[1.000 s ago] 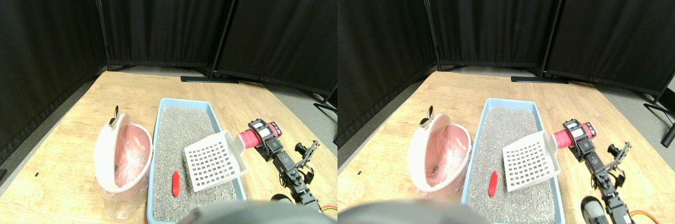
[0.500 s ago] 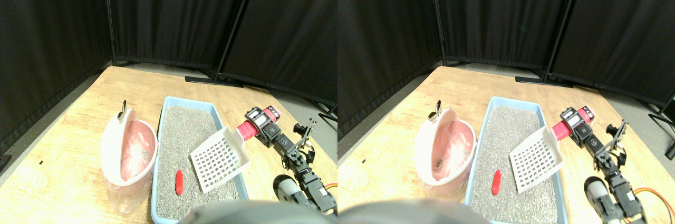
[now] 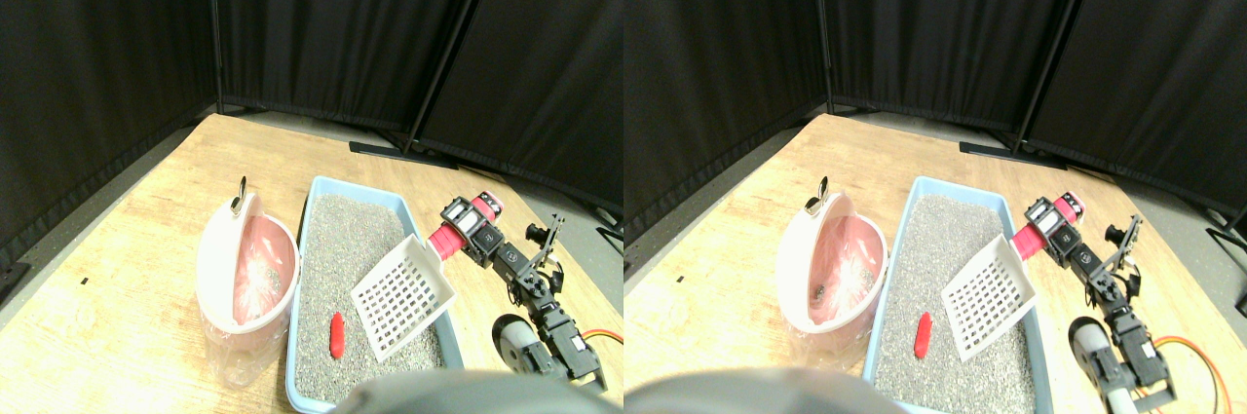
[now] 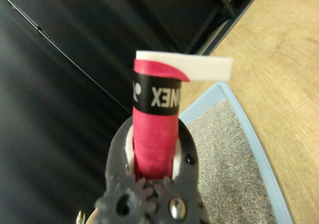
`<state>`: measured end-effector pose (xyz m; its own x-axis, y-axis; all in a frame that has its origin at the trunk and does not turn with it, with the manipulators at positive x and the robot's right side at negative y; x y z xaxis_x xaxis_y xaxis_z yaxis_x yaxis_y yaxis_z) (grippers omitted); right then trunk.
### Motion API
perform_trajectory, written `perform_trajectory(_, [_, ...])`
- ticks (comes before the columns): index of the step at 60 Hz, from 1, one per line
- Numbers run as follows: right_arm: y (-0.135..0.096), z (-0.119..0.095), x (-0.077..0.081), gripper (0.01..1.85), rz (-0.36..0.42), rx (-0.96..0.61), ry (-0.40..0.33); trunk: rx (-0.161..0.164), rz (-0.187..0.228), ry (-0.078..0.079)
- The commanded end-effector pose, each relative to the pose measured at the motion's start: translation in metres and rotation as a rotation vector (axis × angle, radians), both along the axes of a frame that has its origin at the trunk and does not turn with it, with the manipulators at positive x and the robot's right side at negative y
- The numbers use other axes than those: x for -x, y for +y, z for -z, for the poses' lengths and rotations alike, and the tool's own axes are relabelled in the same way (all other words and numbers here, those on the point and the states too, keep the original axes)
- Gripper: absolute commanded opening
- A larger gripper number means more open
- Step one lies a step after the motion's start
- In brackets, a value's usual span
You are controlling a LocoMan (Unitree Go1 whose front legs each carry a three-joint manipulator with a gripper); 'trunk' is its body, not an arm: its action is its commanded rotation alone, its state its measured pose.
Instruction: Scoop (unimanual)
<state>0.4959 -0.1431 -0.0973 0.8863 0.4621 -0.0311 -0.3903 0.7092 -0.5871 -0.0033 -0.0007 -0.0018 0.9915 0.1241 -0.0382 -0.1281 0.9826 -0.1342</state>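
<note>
end effector [image 3: 466, 231] clamped on the scoop's red wrapped handle [image 4: 155, 139] | white slotted scoop [image 3: 401, 295] tilted over grey litter at the right side of the blue tray [image 3: 314, 202]; red piece [image 3: 337, 335] on litter just beside scoop | pink bin [image 3: 245, 273] touching tray's left wall, on the wooden floor [image 3: 127, 219]

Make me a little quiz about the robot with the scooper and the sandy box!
1. True or false: the red piece lies on the litter inside the blue tray.
2. What does the right gripper clamp? A) the scoop's red handle B) the pink bin C) the tray
3. Fill in: the white scoop is full of square ____.

Key: 1 true. 2 A. 3 holes.
</note>
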Motion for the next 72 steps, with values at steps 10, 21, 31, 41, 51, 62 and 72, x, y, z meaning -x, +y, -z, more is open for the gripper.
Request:
perform_trajectory(10, [0.014, -0.007, -0.001, 0.05, -0.074, 0.027, -0.074, 0.011, -0.024, 0.021])
perform_trajectory(21, [0.025, -0.005, 0.004, 0.05, -0.122, 0.043, -0.068, 0.012, -0.025, 0.024])
perform_trajectory(31, [0.040, 0.011, 0.013, 0.05, -0.162, 0.049, -0.031, 0.012, -0.021, 0.031])
perform_trajectory(41, [0.065, 0.052, 0.031, 0.05, -0.235, 0.023, 0.085, 0.019, -0.020, 0.039])
perform_trajectory(51, [0.087, 0.083, 0.050, 0.05, -0.250, -0.060, 0.245, 0.023, -0.028, 0.048])
perform_trajectory(62, [0.103, 0.093, 0.059, 0.05, -0.306, -0.095, 0.259, 0.032, -0.033, 0.049])
perform_trajectory(72, [0.099, 0.090, 0.051, 0.05, -0.284, -0.150, 0.281, 0.038, -0.034, 0.047])
